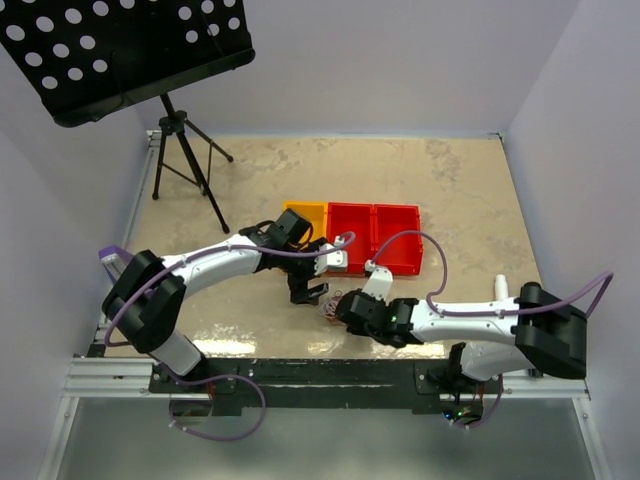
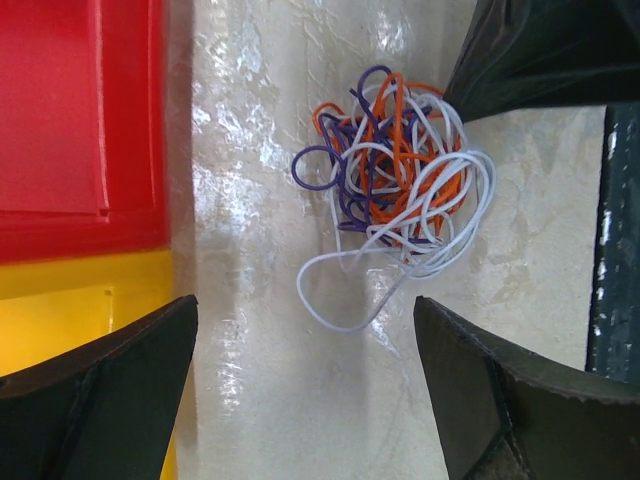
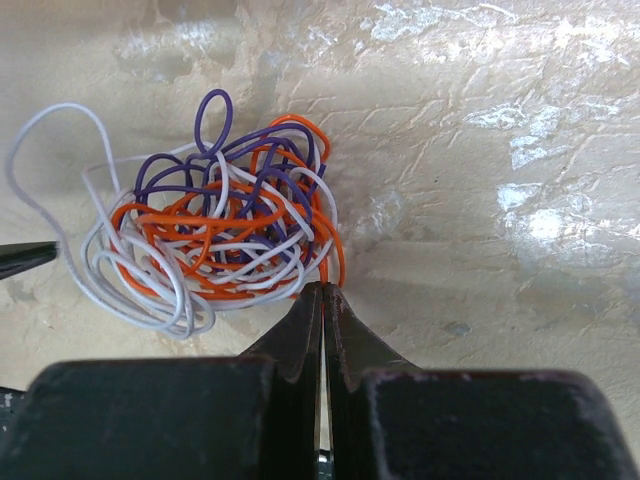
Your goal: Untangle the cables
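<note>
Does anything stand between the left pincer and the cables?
Nothing visible does. The open left pincer faces the cables across the table. The red bin and yellow bin lie aside; the shut right pincer sits at the tangle's far edge.

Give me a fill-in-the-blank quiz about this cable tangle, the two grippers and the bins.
The cables form one ball of white, orange and ____ strands.
On the left gripper the jaws stand ____.
On the right gripper the jaws are ____.
Beside the red bins, the third bin is ____.
Missing words: purple; open; shut; yellow.
</note>
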